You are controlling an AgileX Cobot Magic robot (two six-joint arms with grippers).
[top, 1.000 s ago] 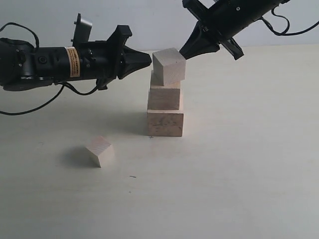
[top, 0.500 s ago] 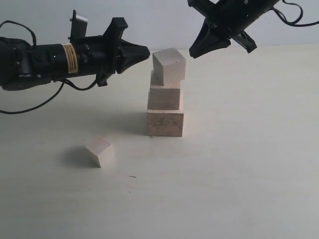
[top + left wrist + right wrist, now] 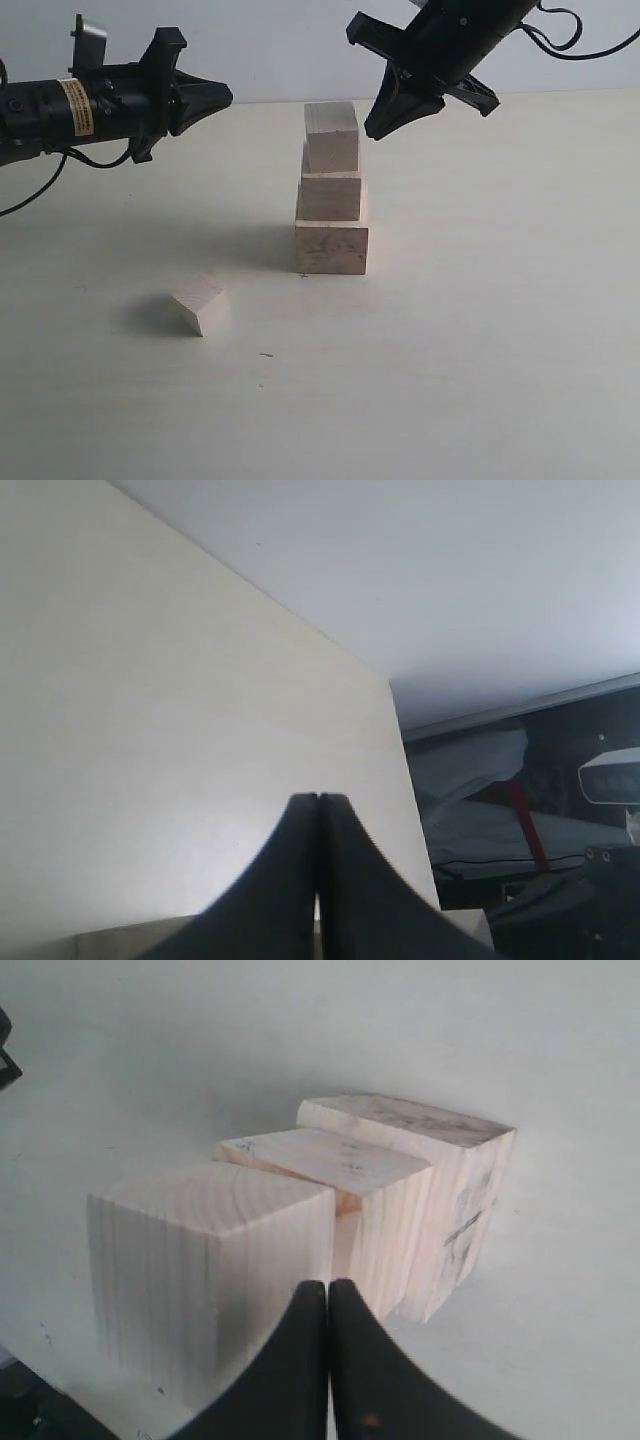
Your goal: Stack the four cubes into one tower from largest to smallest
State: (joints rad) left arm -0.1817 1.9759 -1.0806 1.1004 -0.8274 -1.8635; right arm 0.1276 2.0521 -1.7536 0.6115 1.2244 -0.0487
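Standing amid bare table (image 3: 500, 350), the tower (image 3: 331, 200) is showing three pale, grainy, square-edged tiers; the smallest cube (image 3: 200, 304) is lying well apart. The left gripper (image 3: 228, 97) and right gripper (image 3: 373, 130) are hovering pinched together, empty, flanking its top.

The tower (image 3: 331, 190) and the loose small cube (image 3: 200, 304) are made of pale bare wood, matt, with fine grain; dark smudges are seen on the largest cube (image 3: 331, 248); the table (image 3: 480, 330) is finished smooth and matt; the left gripper (image 3: 226, 97) and right gripper (image 3: 371, 131) are seen black, faintly glossy.
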